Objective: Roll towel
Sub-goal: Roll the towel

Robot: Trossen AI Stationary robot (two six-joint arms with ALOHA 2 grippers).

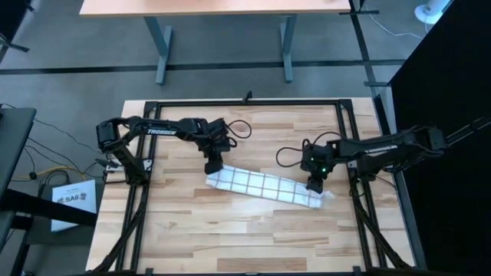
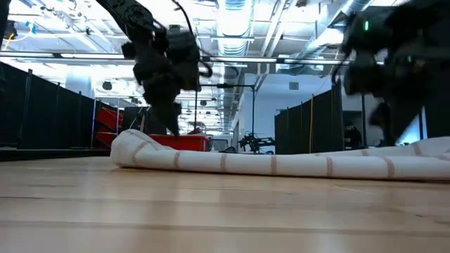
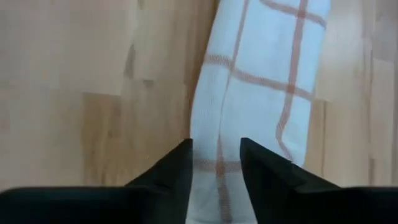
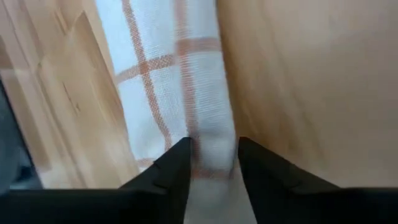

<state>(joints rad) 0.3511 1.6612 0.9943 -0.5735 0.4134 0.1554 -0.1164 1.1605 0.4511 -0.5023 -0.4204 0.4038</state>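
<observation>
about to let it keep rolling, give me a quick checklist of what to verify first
1. Towel lies as a long narrow band on the table: ok.
2. Left gripper at the towel's left end: ok.
3. Right gripper at its right end: ok.
4. Left fingers straddle cloth: ok.
5. Right fingers straddle cloth: ok.
6. Cloth actually pinched: no.

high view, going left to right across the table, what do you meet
left gripper at the towel's left end → the rolled towel lying slantwise → right gripper at its right end
</observation>
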